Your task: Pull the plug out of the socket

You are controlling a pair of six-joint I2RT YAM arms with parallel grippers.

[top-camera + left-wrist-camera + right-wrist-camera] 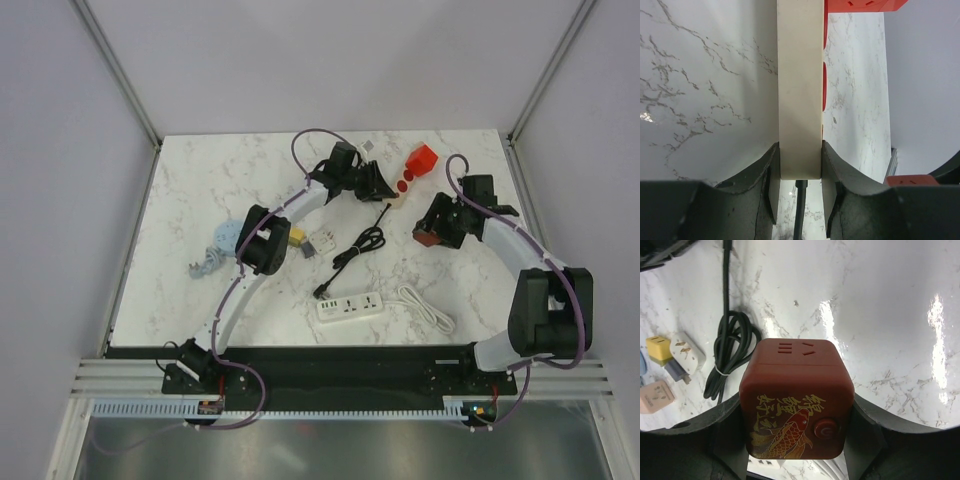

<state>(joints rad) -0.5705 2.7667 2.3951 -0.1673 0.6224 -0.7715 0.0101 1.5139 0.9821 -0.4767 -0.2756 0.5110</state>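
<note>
My left gripper (383,188) (800,160) is shut on the near end of a cream power strip (799,85) (395,192) that has red discs along its side. A black cable (800,210) leaves that end. A bright red cube (422,158) (860,4) sits at the strip's far end; I cannot tell if it is plugged in. My right gripper (436,232) (797,415) is shut on a dark red cube socket (796,400) (430,236) with a gold koi print and a round button. It is held apart from the strip, to its right.
A coiled black cable (365,245) (730,355) lies mid-table. A white power strip (350,307) and its white cord (425,305) lie near the front. Small white, yellow and pink adapters (312,242) (687,352) lie left of the coil. A blue-grey item (215,245) lies further left.
</note>
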